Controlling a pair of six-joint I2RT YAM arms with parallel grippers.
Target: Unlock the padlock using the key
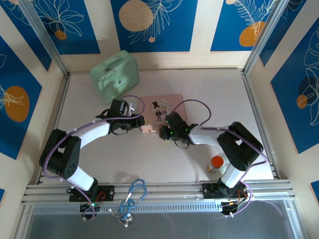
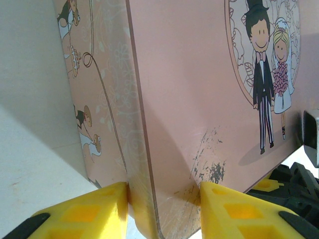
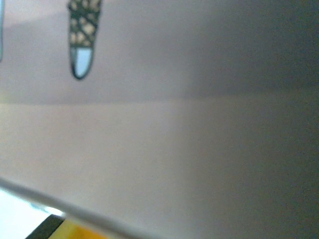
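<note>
Whether the padlock sits where the left hand (image 1: 141, 124) and right hand (image 1: 163, 133) meet at the near edge of the pink tin (image 1: 172, 101) is too small and too covered to tell. The right wrist view is blurred, with a sliver of yellow finger (image 3: 84, 234) cut by the bottom edge; how those jaws stand cannot be told. In the left wrist view the tin runs off top and right. By the counter's near right corner, an orange-capped bottle (image 1: 216, 163) is beside the right arm.
</note>
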